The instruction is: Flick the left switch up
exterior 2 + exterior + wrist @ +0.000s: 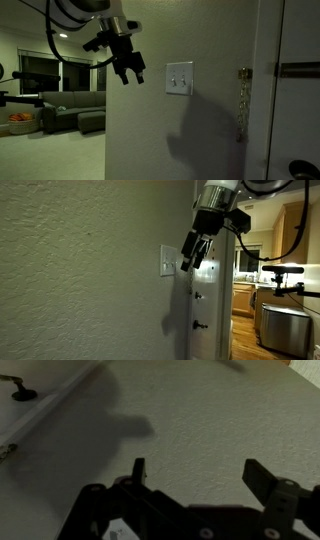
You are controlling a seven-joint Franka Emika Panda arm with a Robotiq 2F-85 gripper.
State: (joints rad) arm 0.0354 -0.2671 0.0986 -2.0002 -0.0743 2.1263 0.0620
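A white double switch plate (179,78) sits on a textured wall; it also shows edge-on in an exterior view (166,261). Its left switch (174,79) is too small to tell whether it is up or down. My gripper (131,70) hangs open and empty in front of the wall, to the left of the plate and apart from it. In an exterior view the gripper (191,256) is level with the plate, a short gap away. In the wrist view the open fingers (196,474) frame bare wall; part of the switch plate shows at the bottom of that view.
A white door (290,90) with a chain and a dark handle (300,169) stands right of the plate. A door edge (205,300) is behind the gripper. A sofa (65,105) and a kitchen with a bin (283,328) lie beyond.
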